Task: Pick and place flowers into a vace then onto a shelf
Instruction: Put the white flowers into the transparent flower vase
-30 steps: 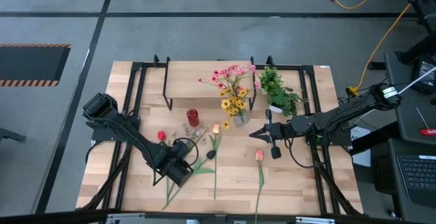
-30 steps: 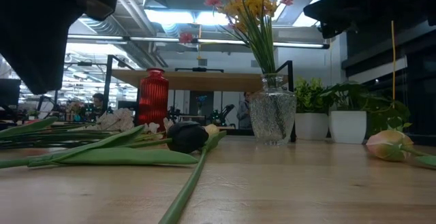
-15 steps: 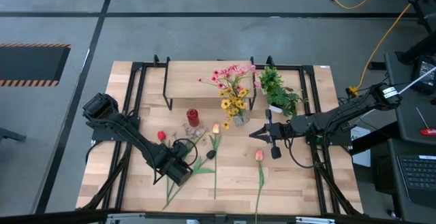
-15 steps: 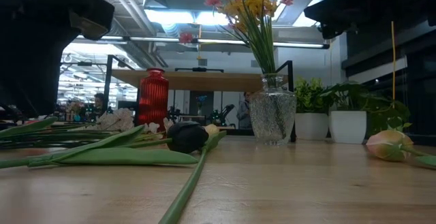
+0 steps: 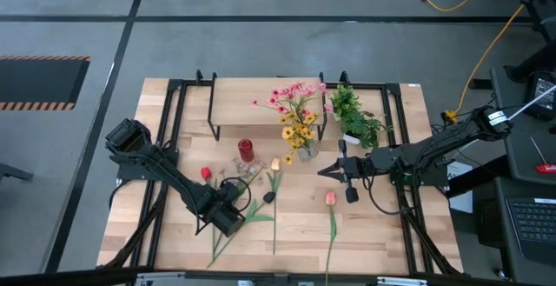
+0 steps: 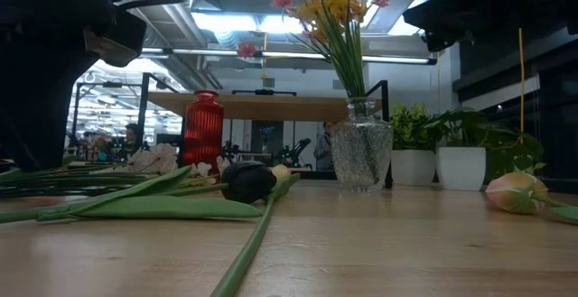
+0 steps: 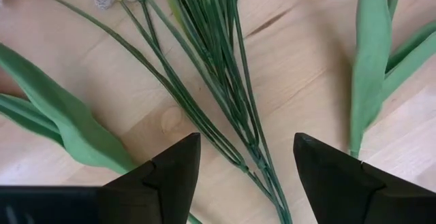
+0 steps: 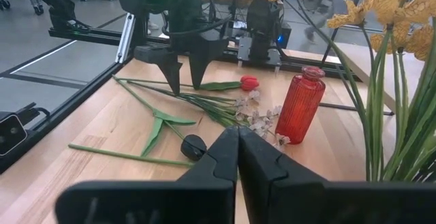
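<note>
Loose flowers lie flat on the table: a red bloom point(image 5: 206, 173), a peach one point(image 5: 275, 162), a dark one point(image 5: 268, 196) and a pink one point(image 5: 330, 198). The thin green stems point(image 7: 225, 101) of some small pale flowers bunch near the table's left front. My left gripper point(image 5: 228, 216) is open and points down, with a finger on each side of that stem bundle point(image 8: 204, 101). My right gripper point(image 5: 323, 171) is shut and hovers near the table's middle, right of the glass vase point(image 5: 306, 151), which holds pink and yellow flowers. The shelf point(image 5: 268, 103) stands at the far edge.
A red ribbed vase point(image 5: 246, 150) stands left of the glass vase. A leafy plant in a white pot point(image 5: 356, 121) sits at the shelf's right end. Broad green leaves point(image 7: 371, 67) lie beside the stems. Bare wood lies along the near edge point(image 5: 382, 234).
My left gripper has come down toward the stem bundle on the table and has stayed open. The flowers, the vases and my right arm have kept still.
</note>
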Available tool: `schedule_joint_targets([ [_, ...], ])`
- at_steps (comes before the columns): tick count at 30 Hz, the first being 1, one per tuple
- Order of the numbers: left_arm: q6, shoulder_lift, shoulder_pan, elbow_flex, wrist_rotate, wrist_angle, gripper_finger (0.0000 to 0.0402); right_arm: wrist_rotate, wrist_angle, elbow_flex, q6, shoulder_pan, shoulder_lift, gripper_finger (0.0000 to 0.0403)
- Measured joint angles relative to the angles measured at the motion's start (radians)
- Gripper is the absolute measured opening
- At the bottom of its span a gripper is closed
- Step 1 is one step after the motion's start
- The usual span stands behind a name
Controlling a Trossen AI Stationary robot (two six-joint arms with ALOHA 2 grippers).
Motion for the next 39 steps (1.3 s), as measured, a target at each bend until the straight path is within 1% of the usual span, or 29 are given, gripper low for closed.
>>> schedule_joint_targets([
  [10, 0.000, 0.000, 0.000, 0.000, -0.020, 0.000, 0.0228, 0.000, 0.000, 0.000, 0.000, 0.000, 0.000, 0.0005],
  [13, 0.000, 0.000, 0.000, 0.000, -0.037, 0.000, 0.0228, 0.000, 0.000, 0.000, 0.001, 0.000, 0.000, 0.0009],
  [21, 0.000, 0.002, 0.000, 0.000, -0.040, -0.001, 0.0228, 0.000, 0.000, 0.000, 0.023, 0.000, 0.000, 0.0019],
  [28, 0.014, 0.078, -0.001, 0.000, 0.021, 0.000, 0.0228, 0.000, -0.002, 0.000, 0.022, 0.000, 0.000, 0.0013],
  [33, 0.028, 0.105, -0.001, 0.004, 0.015, 0.001, 0.0228, 0.000, -0.003, 0.000, 0.021, 0.000, 0.000, 0.0006],
  [39, 0.038, 0.086, -0.001, 0.000, -0.009, 0.003, 0.0228, 0.000, -0.004, 0.000, 0.022, 0.000, 0.000, 0.0012],
])
